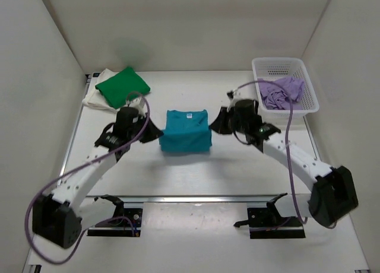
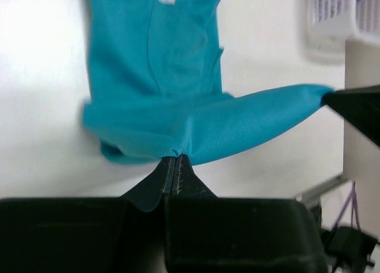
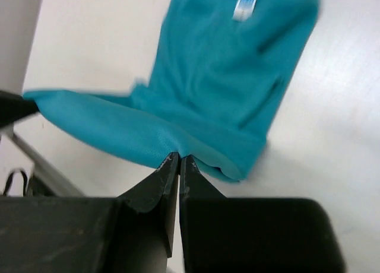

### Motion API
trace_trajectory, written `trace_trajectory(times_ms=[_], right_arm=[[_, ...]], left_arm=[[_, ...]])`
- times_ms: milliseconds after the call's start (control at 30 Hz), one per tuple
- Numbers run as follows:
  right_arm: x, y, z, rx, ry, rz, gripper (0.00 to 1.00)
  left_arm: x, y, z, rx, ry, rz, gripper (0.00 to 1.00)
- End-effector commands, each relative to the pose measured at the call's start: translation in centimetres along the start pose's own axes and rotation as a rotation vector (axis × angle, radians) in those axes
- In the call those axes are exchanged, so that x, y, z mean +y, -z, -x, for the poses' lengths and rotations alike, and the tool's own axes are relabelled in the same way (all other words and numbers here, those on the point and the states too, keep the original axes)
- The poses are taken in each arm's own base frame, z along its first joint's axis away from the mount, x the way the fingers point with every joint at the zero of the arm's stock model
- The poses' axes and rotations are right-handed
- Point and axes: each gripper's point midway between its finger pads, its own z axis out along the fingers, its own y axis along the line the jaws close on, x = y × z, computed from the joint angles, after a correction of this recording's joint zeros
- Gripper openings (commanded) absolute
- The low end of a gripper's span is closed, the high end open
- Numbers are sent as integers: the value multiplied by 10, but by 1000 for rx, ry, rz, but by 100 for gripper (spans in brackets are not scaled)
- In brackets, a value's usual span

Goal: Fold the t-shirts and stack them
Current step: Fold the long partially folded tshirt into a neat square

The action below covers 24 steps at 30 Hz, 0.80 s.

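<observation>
Left end effector (image 2: 176,158) and right end effector (image 3: 179,156) each clamped shut on soft teal short-sleeved t-shirt (image 1: 186,133), mid-worktop (image 1: 190,178).
Grips sit at opposite sides, a fold of cloth stretched between them; small white neck label (image 1: 189,114) toward far side. Folded green t-shirt (image 1: 122,86) rests on cream-white t-shirt (image 1: 94,98), far left. Crumpled lilac t-shirt (image 1: 282,92) lies in white plastic mesh basket (image 1: 279,63), far right.
</observation>
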Motion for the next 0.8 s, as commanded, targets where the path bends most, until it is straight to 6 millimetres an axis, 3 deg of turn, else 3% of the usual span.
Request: trace_trajectory(times_ms=[0,33,67,100,133,200,233,267,333,433,467,533,567,633,667,700,767], right_arm=[[-36,-34,47,24,28,-23,0],[-26,-40,73,-5,42,20,0],[-46,-60,94,-17,17,-5,0],[-63,-80,109,-13,-5,-34,0],[-76,-88,118,-9,-30,-32,0],[-94,-132,138,4,-67,11,0],[-110,-156,124,56,-89,1,0],[-105,-163,152,11,-71,13,0],[-110,-196,169,18,-52,15,0],[-109,-224,191,32,-25,9,0],[-109,-226,186,62,-39,-4,0],[-118,-236,188,50,-98,54,4],[-117,-236,188,47,-108,59,10],[-119,-236,195,27,-75,14,31],[-118,-231,201,16,-51,-13,49],[-123,-233,189,52,-62,-22,54],[-121,-219,193,61,-33,-54,56]], left_arm=[[-10,-33,51,-85,-39,26,0],[-8,-53,61,-73,-42,55,0],[0,-73,74,-71,-29,92,0],[13,-99,68,-26,-24,137,0],[13,-107,90,-52,-13,143,0],[45,-159,84,21,21,227,1],[45,-169,94,15,30,222,3],[55,-188,97,26,46,245,3],[77,-216,91,69,86,286,5],[82,-218,121,-20,112,294,7],[88,-216,112,-13,121,299,7],[96,-209,124,-62,133,297,12],[95,-208,122,-46,127,288,19],[101,-213,119,0,110,300,31],[101,-212,124,-5,105,311,46],[100,-211,124,-1,97,311,53],[101,-203,130,-42,107,305,71]])
